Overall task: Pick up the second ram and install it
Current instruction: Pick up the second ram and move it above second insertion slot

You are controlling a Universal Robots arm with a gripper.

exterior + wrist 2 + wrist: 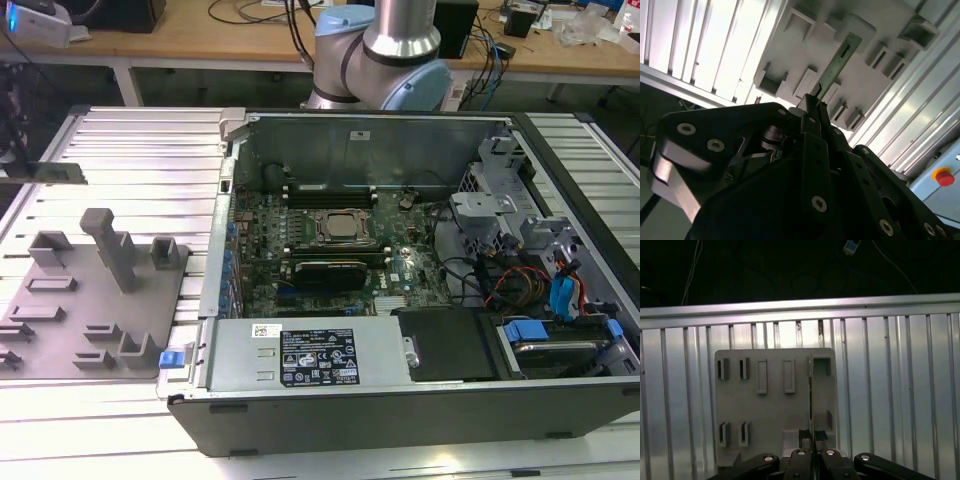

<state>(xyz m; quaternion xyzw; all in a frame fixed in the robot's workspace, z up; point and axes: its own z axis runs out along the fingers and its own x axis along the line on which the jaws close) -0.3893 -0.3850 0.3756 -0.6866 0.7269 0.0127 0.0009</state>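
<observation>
The end effector (pixel 816 102) is pressed together on the second ram (pixel 840 62), pinching one end of the thin green stick between its fingertips. In the second wrist view the stick projects straight out beyond the tips, its long axis in line with the fingers and its flat face toward the camera. In the first wrist view the same stick shows edge-on as a thin line running out from between the fingers. So the ram lies nowhere apart from the end effector. It is in its grip.

Behind the stick in both wrist views is the gray fixture plate (pixel 770 410) with its rectangular pockets, lying on the ribbed aluminium worktop (pixel 900 390). The free end of the stick points toward that plate. I cannot tell whether it touches the plate or hangs clear of it.

In the exterior view the plate (pixel 60 320) sits at 9 o'clock of the open computer case (pixel 400 420), just beside its wall. Inside the case, the processor socket (pixel 338 228) is near the middle of the motherboard (pixel 405 272). Long black memory slots (pixel 330 188) with white end clips lie at 12 o'clock of the socket, their long axes running 9 to 3 o'clock. Judged from this, the ram is picked up and not yet installed, and the slots lie well apart from the plate, toward 3 o'clock.
</observation>
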